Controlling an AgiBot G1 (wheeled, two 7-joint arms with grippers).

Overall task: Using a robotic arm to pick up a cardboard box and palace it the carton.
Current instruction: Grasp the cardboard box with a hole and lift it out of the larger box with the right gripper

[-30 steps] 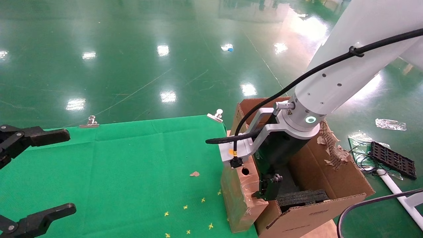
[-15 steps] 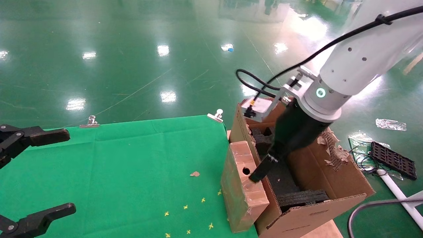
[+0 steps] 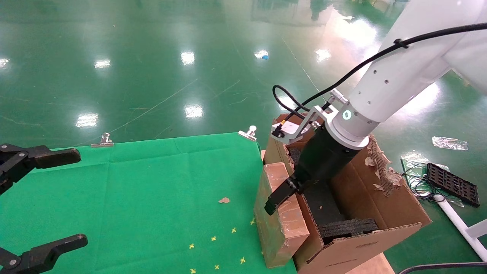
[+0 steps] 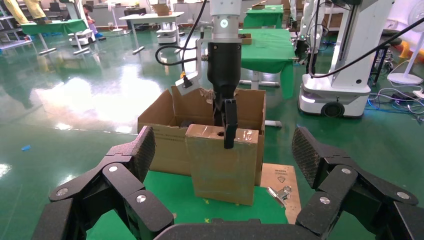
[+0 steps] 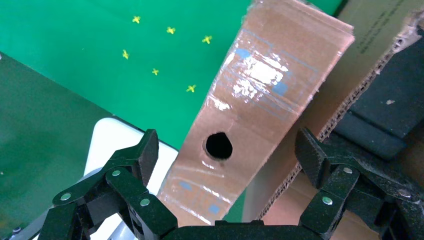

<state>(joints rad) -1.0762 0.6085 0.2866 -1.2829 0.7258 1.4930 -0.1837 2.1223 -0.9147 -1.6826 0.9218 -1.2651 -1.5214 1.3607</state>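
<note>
Glossy tape covers the slim brown cardboard box (image 3: 280,213), which stands on its narrow edge at the green-clothed table's (image 3: 152,182) end, against the outer wall of the big torn corrugated carton (image 3: 365,228). I judge it light, stiff, but slick. My right claw (image 5: 225,165) hangs spread wide over its top edge, holding nothing; I should straddle the broad faces near the round hole (image 5: 218,145). My right wrist view shows that straddle; the head view hides one finger. My left claw (image 4: 225,165) idles open, well apart.

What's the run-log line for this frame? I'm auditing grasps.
right gripper: jaws open, straddling cardboard box top | box upright against carton | left gripper: open, idle
</note>
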